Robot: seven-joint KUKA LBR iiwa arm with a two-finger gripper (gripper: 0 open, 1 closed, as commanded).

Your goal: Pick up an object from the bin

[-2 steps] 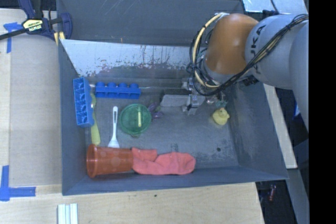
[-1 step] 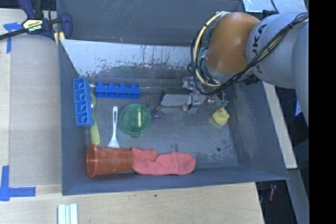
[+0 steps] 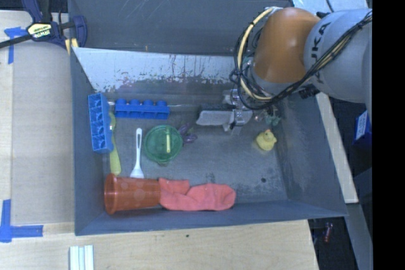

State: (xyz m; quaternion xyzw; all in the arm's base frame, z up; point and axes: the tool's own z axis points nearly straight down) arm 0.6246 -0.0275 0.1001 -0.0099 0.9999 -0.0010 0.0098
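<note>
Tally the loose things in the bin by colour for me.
Blue: 2, rack and block
Yellow: 2, stick and lump
Green: 1, cup
White: 1, spoon
Orange: 1, tumbler
Pink: 1, cloth
Purple: 1, small thing
Total: at least 9

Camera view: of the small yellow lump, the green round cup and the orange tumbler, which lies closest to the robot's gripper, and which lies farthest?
Counting from the gripper:
1. Small yellow lump, just beside it on the view's right.
2. Green round cup, mid-bin, on the view's left of the gripper.
3. Orange tumbler, lying on its side in the near left corner.
</note>
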